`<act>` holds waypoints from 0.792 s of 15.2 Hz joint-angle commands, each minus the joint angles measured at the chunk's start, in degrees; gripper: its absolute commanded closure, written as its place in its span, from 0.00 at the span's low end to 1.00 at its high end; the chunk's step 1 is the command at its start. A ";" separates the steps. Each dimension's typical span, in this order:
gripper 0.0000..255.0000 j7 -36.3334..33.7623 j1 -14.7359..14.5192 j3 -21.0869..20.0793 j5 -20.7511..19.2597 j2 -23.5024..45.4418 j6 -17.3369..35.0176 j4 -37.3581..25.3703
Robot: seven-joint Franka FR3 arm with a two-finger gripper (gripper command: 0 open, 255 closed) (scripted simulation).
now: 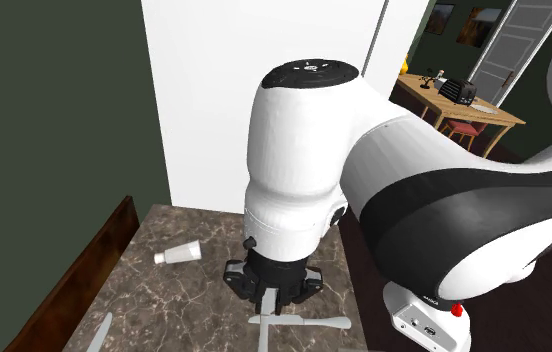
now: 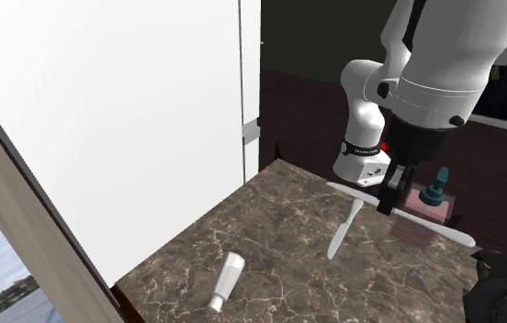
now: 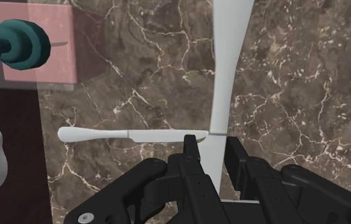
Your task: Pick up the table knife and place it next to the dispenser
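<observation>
My black gripper (image 3: 212, 149) (image 2: 389, 204) (image 1: 276, 295) is shut on a long white table knife (image 3: 228, 70) (image 2: 353, 193) (image 1: 319, 322), which runs between the fingers and crosses over the marble tabletop. Beneath it a second white utensil (image 3: 117, 135) (image 2: 345, 229) (image 1: 264, 338) lies flat on the marble, its tip passing under the held knife beside my fingers. The dispenser (image 3: 63, 63) (image 2: 437, 191), a pink block with a teal pump, stands near the table's edge a short way beyond that lying utensil, close to one end of the held knife.
A small white shaker (image 1: 179, 253) (image 2: 227, 280) lies on its side farther along the marble table (image 2: 279, 248). A tall white panel (image 2: 132, 119) rises along one side. A dark wooden rail (image 1: 84, 270) borders the shoulder view's left, with a pale blade (image 1: 99, 335) near it.
</observation>
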State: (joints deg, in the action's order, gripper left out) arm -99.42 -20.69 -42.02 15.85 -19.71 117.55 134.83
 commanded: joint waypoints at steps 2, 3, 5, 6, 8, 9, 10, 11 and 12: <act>1.00 -0.36 0.12 -0.82 -0.17 1.09 2.60 1.55; 1.00 -0.49 0.20 -1.10 -0.29 1.54 3.46 2.01; 1.00 -0.78 0.39 -1.66 -0.57 2.48 5.22 2.91; 1.00 -0.95 0.49 -1.94 -0.74 2.98 6.10 3.35; 1.00 -1.33 0.72 -2.53 -1.15 4.05 7.89 4.18; 1.00 -1.55 0.85 -2.83 -1.40 4.62 8.79 4.58; 1.00 -1.78 0.99 -3.13 -1.66 5.21 9.70 4.97; 1.00 -2.04 1.14 -3.43 -1.96 5.83 10.61 5.34; 1.00 -2.32 1.30 -3.73 -2.30 6.47 11.52 5.71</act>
State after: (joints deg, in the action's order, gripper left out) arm -101.51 -19.46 -45.48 13.74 -13.68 128.22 140.11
